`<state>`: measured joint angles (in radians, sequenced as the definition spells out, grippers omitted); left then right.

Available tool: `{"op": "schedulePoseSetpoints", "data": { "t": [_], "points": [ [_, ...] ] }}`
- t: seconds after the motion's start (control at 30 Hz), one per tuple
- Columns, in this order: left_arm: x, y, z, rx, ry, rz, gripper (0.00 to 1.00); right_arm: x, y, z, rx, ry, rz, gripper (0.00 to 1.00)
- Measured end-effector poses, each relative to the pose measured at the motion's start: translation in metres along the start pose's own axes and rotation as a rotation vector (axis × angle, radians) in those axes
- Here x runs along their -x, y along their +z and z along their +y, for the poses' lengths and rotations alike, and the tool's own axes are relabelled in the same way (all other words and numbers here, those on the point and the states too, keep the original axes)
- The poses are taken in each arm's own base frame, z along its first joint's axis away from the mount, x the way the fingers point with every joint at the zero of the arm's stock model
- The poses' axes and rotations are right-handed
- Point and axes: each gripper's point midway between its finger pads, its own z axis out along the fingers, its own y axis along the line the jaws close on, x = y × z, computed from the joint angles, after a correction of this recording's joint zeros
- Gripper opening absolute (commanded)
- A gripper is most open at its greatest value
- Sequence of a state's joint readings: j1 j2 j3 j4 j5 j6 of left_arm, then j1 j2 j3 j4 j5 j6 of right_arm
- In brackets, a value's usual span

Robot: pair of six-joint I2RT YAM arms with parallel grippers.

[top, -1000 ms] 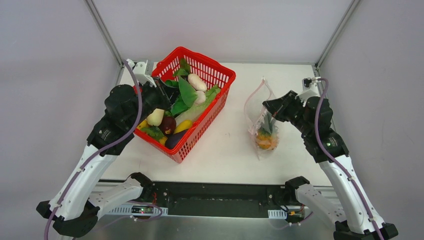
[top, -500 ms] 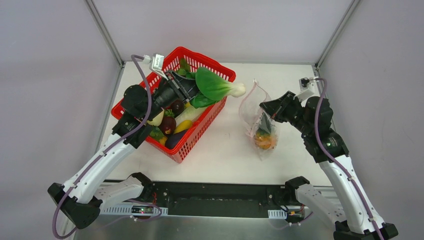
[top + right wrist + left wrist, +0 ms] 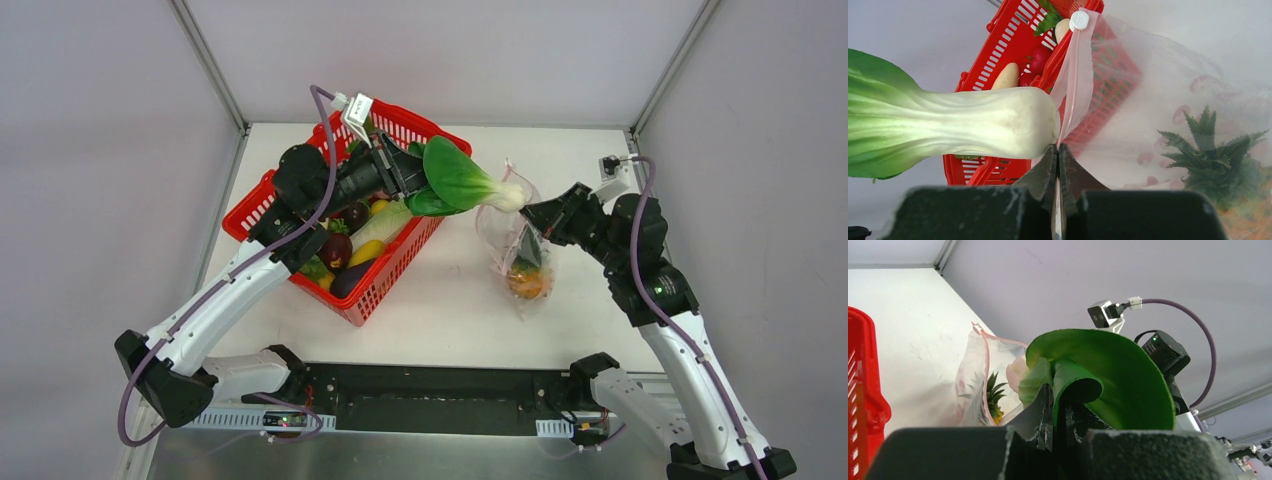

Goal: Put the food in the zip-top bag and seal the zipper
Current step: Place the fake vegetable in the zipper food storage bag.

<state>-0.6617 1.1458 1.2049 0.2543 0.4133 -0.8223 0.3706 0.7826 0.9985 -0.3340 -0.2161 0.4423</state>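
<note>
My left gripper (image 3: 408, 178) is shut on the green leafy vegetable (image 3: 458, 178) and holds it in the air, its white stem end at the mouth of the zip-top bag (image 3: 503, 232). The leaf fills the middle of the left wrist view (image 3: 1108, 375). My right gripper (image 3: 533, 216) is shut on the bag's pink zipper edge (image 3: 1071, 95) and holds the mouth up and open. The orange pineapple (image 3: 528, 278) lies inside the bag; its green crown (image 3: 1220, 150) shows in the right wrist view. The vegetable's stem (image 3: 998, 120) sits just left of my right fingertips.
A red mesh basket (image 3: 378, 285) stands left of the bag with more toy food in it: a dark purple eggplant (image 3: 350, 280), a yellow piece (image 3: 365, 252), a dark red fruit (image 3: 335, 250). White walls close in the table at the back and sides.
My left gripper lifted the leafy vegetable out of the basket and carried it right to the bag's mouth. My right gripper stayed in place at the bag's edge and kept its hold.
</note>
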Motion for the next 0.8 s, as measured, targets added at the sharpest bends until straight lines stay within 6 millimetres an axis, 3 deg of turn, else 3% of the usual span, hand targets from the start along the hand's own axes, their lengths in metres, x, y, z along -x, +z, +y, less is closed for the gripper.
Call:
{"op": "schedulePoseSetpoints", "data": {
  "t": [0.67, 0.8],
  "points": [
    [-0.010, -0.002, 0.011, 0.094, 0.077, 0.131, 0.00, 0.001, -0.004, 0.000, -0.006, 0.004, -0.009, 0.00],
    [-0.025, -0.009, 0.021, 0.136, 0.088, 0.211, 0.00, 0.004, -0.003, 0.003, 0.006, 0.008, -0.022, 0.00]
  ]
}}
